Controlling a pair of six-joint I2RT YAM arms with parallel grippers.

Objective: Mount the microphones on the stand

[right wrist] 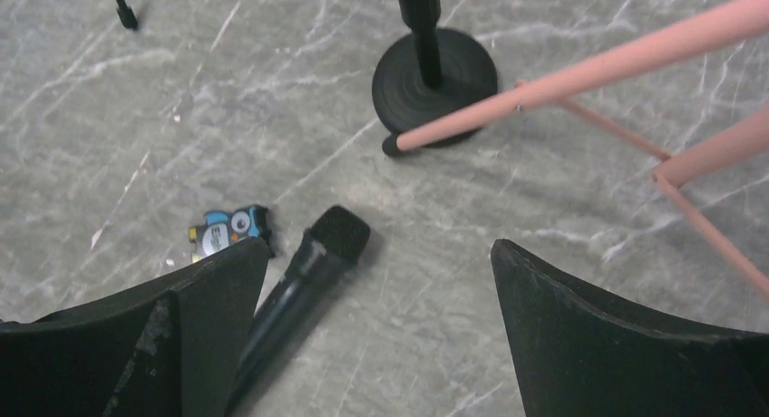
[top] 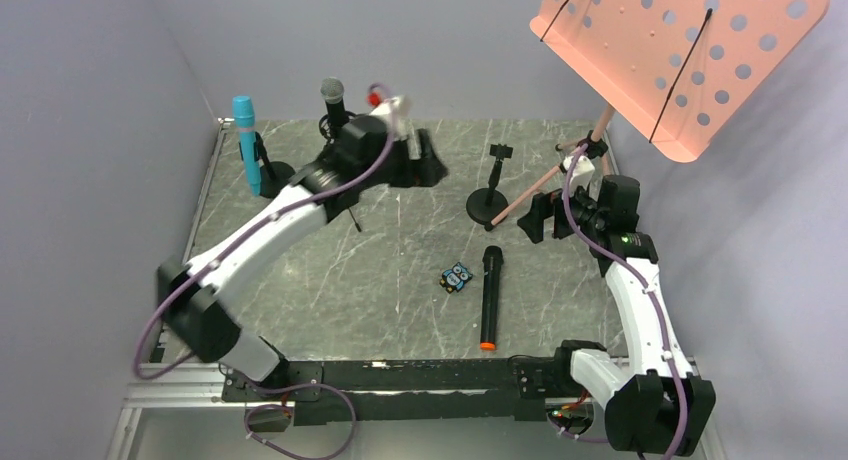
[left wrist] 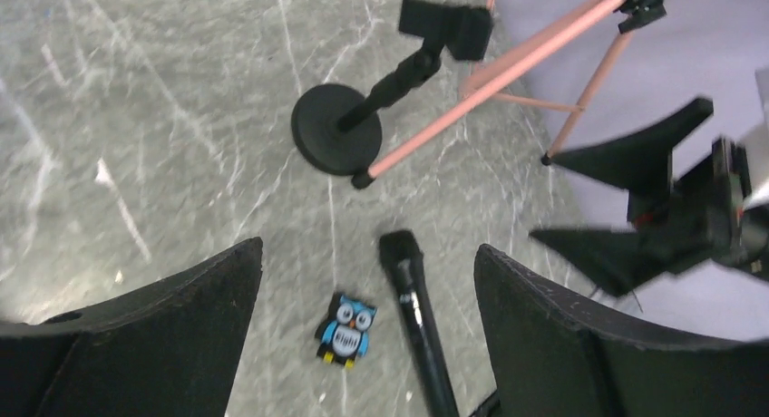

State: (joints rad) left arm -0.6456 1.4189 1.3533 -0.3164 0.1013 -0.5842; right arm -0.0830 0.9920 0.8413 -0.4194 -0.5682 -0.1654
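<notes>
The all-black microphone with the orange end ring [top: 490, 298] lies flat on the table mid-right; it also shows in the left wrist view [left wrist: 417, 317] and the right wrist view [right wrist: 299, 281]. An empty black stand with a clip [top: 492, 185] stands beyond it, also in the left wrist view [left wrist: 363, 118] and the right wrist view [right wrist: 433, 72]. The light blue microphone [top: 246, 142] sits upright in a stand at the back left. The black microphone with the silver mesh head [top: 333, 98] stands upright behind my left arm. My left gripper [top: 428, 160] is open and empty. My right gripper [top: 540, 220] is open and empty beside the empty stand.
A small blue owl figure [top: 457, 276] lies left of the black microphone. A pink music stand [top: 680, 50] towers at the back right, its tripod legs [top: 545, 185] spreading over the table near the empty stand. Grey walls close in left and right.
</notes>
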